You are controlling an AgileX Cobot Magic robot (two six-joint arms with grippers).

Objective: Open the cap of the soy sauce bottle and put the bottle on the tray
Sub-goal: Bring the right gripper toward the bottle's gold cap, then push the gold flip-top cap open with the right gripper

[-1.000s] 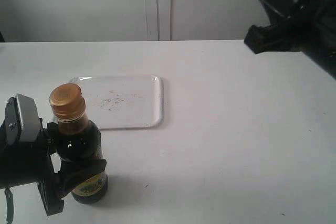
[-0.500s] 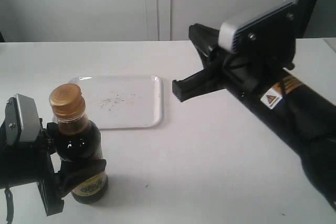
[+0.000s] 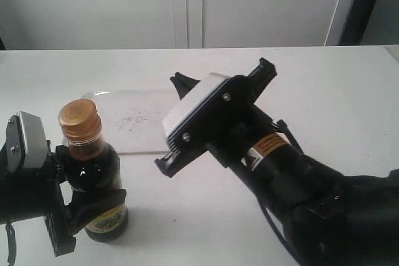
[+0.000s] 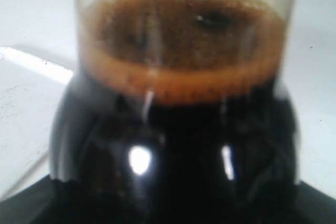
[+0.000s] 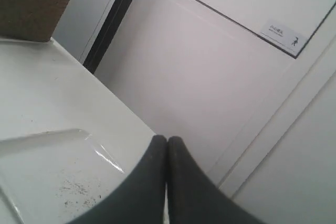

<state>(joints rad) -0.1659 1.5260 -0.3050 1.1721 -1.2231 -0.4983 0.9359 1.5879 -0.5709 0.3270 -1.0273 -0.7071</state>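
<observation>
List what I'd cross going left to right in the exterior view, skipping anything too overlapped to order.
soy sauce bottle → tray → right gripper, which is over the tray's right end

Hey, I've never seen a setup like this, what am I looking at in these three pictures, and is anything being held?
This is a robot with two arms, each ending in a two-fingered gripper. The wide picture comes from a camera off the arms; the other two come from cameras on the wrists. On the white table are a white tray and a soy sauce bottle with its golden-brown cap on. The left gripper is clamped around the bottle, which fills the left wrist view. The right gripper, fingers pressed together and empty, hangs near the tray.
</observation>
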